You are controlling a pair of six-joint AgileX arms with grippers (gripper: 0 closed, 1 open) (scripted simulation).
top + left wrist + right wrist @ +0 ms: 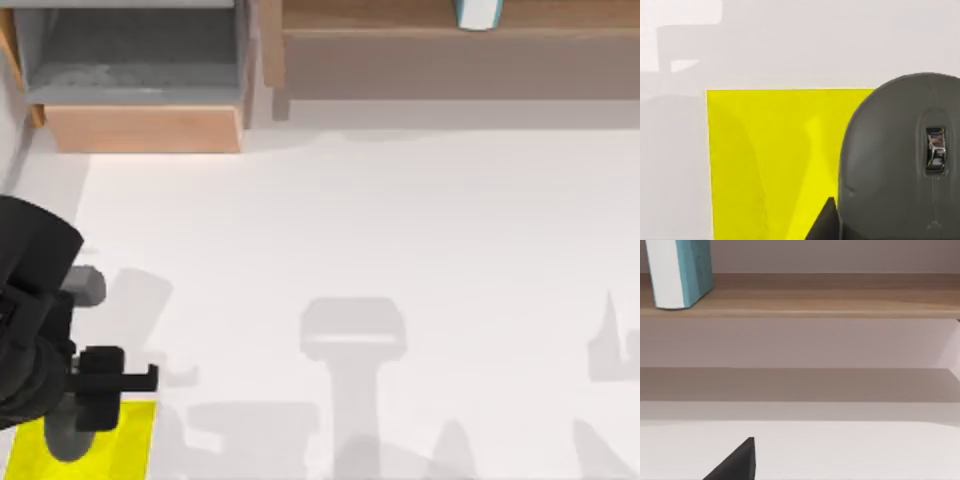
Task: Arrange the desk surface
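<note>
White desk surface (400, 220), long axis left-right, left tool (70, 425) over yellow mat (130, 440), grip state unclear

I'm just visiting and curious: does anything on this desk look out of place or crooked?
Nothing looks spilled or damaged. The grey mouse sits at one edge of the yellow mat rather than centred. The drawer at the back left stands open. A teal book stands upright on the wooden shelf. The left pincer hovers by the mat.

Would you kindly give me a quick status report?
Left end effector over yellow mat, grey mouse on it. Desk surface otherwise bare. Nothing blocking.
</note>
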